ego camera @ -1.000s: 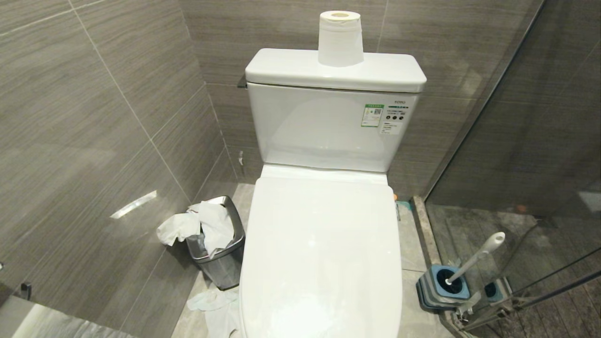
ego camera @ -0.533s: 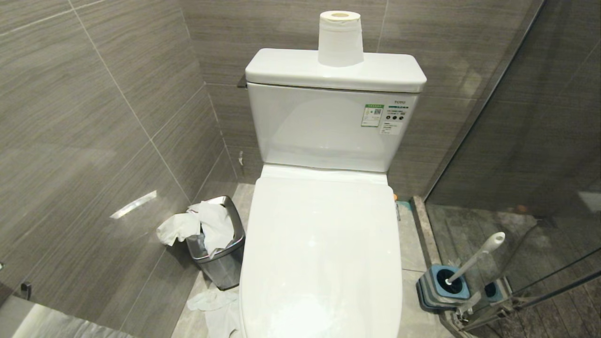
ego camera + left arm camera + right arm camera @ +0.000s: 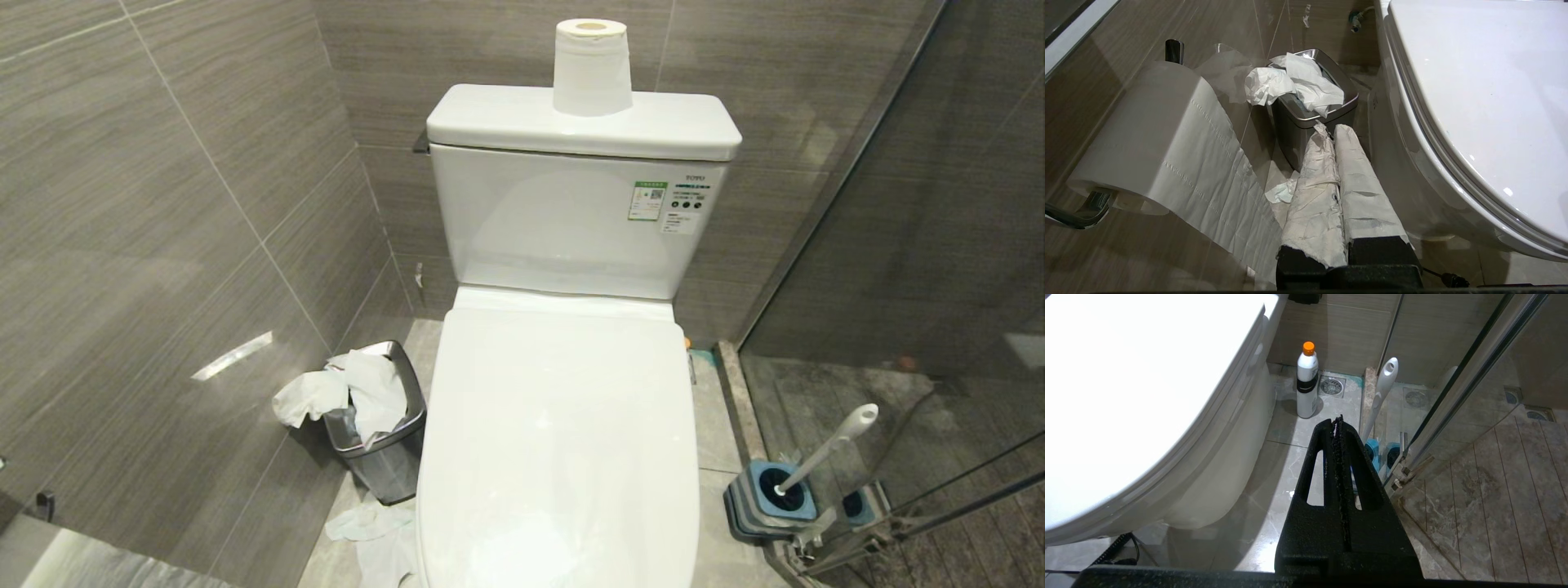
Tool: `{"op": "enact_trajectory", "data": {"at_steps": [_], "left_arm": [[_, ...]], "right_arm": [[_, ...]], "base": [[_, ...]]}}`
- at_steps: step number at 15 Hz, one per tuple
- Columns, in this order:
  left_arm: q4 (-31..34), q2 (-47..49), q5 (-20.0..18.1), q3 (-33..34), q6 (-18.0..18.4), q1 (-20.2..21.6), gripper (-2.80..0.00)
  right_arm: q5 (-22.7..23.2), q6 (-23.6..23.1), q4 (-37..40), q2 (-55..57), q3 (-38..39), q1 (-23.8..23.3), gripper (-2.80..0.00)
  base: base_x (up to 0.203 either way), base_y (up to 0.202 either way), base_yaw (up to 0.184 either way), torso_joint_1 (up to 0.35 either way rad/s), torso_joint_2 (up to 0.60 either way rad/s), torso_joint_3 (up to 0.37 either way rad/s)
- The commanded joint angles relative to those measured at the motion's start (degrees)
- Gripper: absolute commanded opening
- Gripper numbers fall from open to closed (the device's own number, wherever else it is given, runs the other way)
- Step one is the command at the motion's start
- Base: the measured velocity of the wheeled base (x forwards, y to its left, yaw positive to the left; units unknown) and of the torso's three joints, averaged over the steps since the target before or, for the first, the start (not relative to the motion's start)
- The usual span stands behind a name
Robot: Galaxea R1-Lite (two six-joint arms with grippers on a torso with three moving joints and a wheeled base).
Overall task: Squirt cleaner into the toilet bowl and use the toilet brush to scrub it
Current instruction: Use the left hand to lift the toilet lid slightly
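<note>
You see the toilet bowl, glossy white, at the centre of the head view with its lid down, so the basin is hidden. The toilet brush stands tilted in its square blue-grey holder on the floor to the bowl's right, against the glass shower partition; its slim white handle ends in a rounded, flattened tip. A white bottle with an orange cap stands upright on the floor between bowl and brush. The right pincer hangs low beside the bowl, fingers pressed together, empty, pointing toward the brush handle yet apart from it. The left pincer, wrapped in white paper, is likewise pressed together on the bowl's other side, just short of the steel bin stuffed with tissue.
</note>
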Motion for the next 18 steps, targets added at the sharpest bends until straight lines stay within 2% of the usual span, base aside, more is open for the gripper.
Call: {"op": "enact_trajectory", "data": {"at_steps": [1,12,14,15,17,18], "left_arm": [[0.0,0.0,0.0,0.2,0.0,0.0,-2.8],[0.0,0.0,0.0,0.1,0.0,0.0,-2.8],[0.2,0.0,-0.2,0.1,1.0,0.0,-2.8],[0.3,0.0,-0.5,0.1,2.5,0.0,-2.8],[0.4,0.0,-0.9,0.1,9.3,0.0,-2.8],[0.3,0.0,-2.5,0.1,12.0,0.0,-2.8]], "right_arm": [[0.0,0.0,0.0,0.0,0.0,0.0,-2.8],[0.0,0.0,0.0,0.0,0.0,0.0,-2.8],[0.0,0.0,0.0,0.0,0.1,0.0,-2.8],[0.0,0.0,0.0,0.0,0.0,0.0,-2.8],[0.0,0.0,0.0,0.0,0.0,0.0,-2.8],[0.0,0.0,0.0,0.0,0.0,0.0,-2.8]], "base": [[0.0,0.0,0.0,0.0,0.0,0.0],[0.0,0.0,0.0,0.0,0.0,0.0],[0.0,0.0,0.0,0.0,0.0,0.0],[0.0,0.0,0.0,0.0,0.0,0.0],[0.0,0.0,0.0,0.0,0.0,0.0],[0.0,0.0,0.0,0.0,0.0,0.0]]}}
